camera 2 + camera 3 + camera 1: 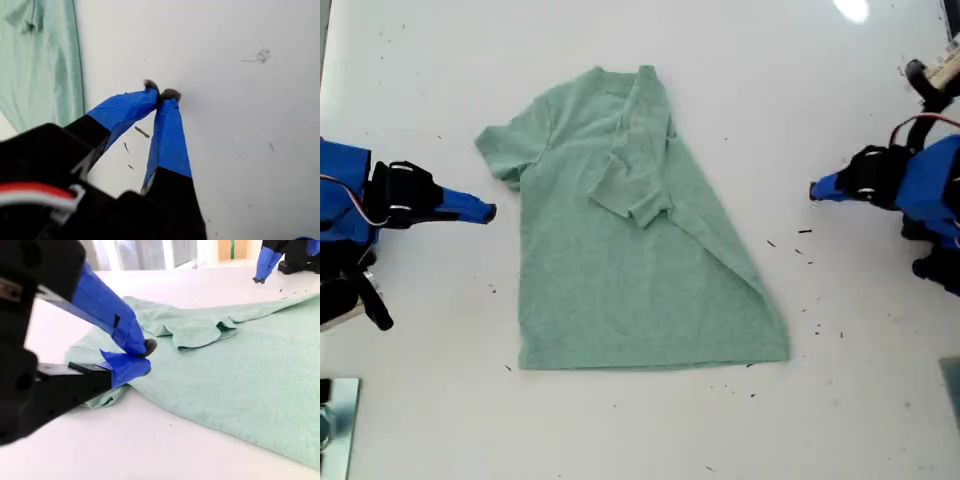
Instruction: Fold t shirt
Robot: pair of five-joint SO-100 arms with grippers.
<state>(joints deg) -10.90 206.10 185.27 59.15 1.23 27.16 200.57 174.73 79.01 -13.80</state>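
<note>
The pale green t shirt lies flat on the white table, neck toward the far edge. Its side at the exterior view's right is folded diagonally inward, with that sleeve lying on the chest. My first gripper is shut and empty over bare table at the exterior view's right, well apart from the t shirt; its tips meet. My second gripper is at the exterior view's left, shut and empty, just beside the spread sleeve. In the second wrist view its tips sit low by the cloth.
Small dark specks dot the table near the first arm. Cables and hardware stand at the exterior view's upper right. A metal piece sits at its lower left corner.
</note>
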